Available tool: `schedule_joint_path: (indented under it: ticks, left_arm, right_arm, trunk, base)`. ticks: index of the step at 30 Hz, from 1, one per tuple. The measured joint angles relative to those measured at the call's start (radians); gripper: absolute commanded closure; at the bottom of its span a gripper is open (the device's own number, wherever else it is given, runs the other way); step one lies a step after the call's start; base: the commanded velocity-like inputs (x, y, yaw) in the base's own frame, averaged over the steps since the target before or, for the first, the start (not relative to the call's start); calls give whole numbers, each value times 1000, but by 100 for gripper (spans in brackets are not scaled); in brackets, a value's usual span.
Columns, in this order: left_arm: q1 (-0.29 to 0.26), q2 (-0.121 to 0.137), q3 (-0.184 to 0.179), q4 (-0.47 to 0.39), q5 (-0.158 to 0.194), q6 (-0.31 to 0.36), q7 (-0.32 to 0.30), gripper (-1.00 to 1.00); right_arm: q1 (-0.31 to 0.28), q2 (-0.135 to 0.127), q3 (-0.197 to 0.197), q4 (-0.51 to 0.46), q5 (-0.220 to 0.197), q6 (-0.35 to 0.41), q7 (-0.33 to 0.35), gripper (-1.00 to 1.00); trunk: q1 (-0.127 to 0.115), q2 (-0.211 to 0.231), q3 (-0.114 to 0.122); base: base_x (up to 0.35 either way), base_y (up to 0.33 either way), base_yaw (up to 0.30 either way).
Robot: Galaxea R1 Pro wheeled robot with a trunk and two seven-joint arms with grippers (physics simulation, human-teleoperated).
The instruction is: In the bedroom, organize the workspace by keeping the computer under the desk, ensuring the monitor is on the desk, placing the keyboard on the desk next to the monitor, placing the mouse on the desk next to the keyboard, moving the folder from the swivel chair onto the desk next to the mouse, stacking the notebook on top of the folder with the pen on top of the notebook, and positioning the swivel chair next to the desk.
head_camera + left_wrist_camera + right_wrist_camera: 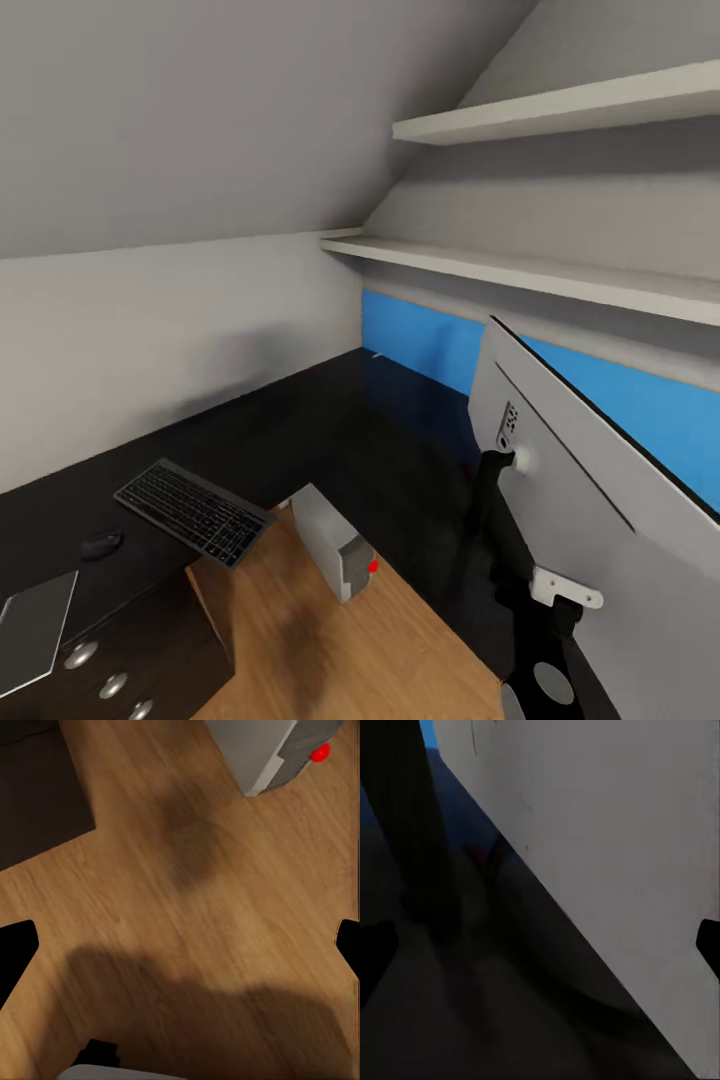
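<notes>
Monitor adjustment at the glossy black L-shaped bench (300,440).
Head view: wide grey-backed monitor (590,500) tilts on a black support above the bench; dark slim keyboard (195,511) and mouse (101,543) lie apart; white tower computer (335,540) underneath. Wrist views: both grippers spread wide, empty; only the right one is near the screen.

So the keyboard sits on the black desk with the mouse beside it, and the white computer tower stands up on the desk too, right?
Not quite. The keyboard and mouse do lie on the black desk, but the head view shows the computer standing on the wooden floor, partly under the desk, not on it.
</notes>
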Motion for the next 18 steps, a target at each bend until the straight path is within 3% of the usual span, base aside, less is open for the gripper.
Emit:
schedule_joint_path:
  ticks: [9,18]
  left_arm:
    - [0,0,0,0,0,0,0,-100]
    - [0,0,0,0,0,0,0,-100]
  right_arm:
    - [0,0,-1,-1,0,-1,0,-100]
    - [0,0,1,2,2,0,-1,-100]
  trunk:
    - [0,0,0]
    - [0,0,0]
  base:
    - [39,-37,-245]
    - [114,-123,-32]
